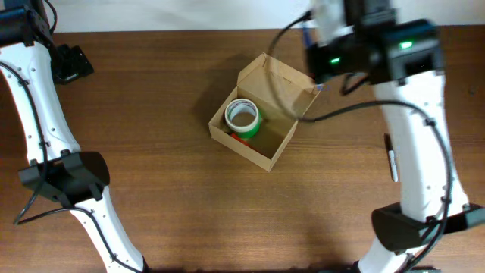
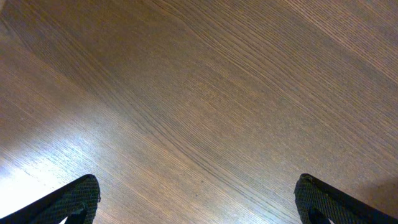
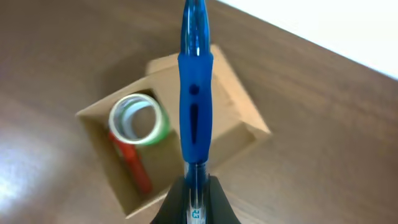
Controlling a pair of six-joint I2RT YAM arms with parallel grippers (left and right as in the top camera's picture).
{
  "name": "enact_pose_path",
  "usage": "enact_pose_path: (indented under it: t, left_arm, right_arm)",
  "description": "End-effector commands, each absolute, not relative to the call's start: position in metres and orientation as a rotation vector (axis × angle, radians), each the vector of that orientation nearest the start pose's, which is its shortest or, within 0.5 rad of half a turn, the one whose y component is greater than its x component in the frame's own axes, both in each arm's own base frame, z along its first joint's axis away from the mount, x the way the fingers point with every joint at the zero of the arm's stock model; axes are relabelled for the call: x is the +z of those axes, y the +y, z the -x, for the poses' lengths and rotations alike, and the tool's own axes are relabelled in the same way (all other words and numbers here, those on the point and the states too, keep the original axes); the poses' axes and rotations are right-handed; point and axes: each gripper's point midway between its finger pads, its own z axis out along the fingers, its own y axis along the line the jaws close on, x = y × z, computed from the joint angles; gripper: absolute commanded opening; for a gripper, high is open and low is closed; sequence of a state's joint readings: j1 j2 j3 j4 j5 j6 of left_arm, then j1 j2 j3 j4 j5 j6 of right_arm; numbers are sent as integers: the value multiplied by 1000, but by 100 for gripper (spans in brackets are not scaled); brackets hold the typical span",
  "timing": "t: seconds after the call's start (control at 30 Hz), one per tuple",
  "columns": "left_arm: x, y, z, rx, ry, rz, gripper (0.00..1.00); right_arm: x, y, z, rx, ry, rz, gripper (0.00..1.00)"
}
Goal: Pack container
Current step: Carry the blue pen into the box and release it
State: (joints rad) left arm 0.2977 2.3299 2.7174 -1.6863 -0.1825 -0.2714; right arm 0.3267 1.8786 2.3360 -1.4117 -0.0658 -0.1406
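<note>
Right wrist view: the right gripper (image 3: 194,200) pinches a blue pen (image 3: 195,93) tight by its clear end. The pen sticks straight out in front of the fingers. Below the pen, just ahead of the gripper, sits the box (image 3: 236,106) on the brown table (image 3: 323,143). The box top is open and its flap stands up on the far side. A green tape roll (image 3: 138,119) lies in the left part of the box, with a red thing (image 3: 134,167) beside it. To the right of the roll the box floor is bare. Past the box, the table's far edge meets a white wall.

From overhead, there is open wood all around the box.

The left gripper (image 2: 198,202) has its fingers spread wide with nothing between them, only bare wood below.
</note>
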Motion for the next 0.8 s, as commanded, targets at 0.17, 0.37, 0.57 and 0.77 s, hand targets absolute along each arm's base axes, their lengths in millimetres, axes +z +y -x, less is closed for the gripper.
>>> enact_pose_path:
  t: [0.17, 0.37, 0.57, 0.77]
  left_arm:
    - [226, 170, -438, 265, 2725, 828, 100]
    - [226, 170, -438, 265, 2725, 828, 100]
    - [226, 170, -438, 265, 2725, 828, 100]
    - [226, 170, -438, 265, 2725, 828, 100]
  right_arm:
    - [249, 203, -414, 99, 2530, 1018, 4]
    - [191, 234, -412, 197, 2591, 1205, 4]
    - [155, 247, -408, 218, 2693, 1203, 4]
    - [141, 257, -399, 268, 2741, 1197, 4]
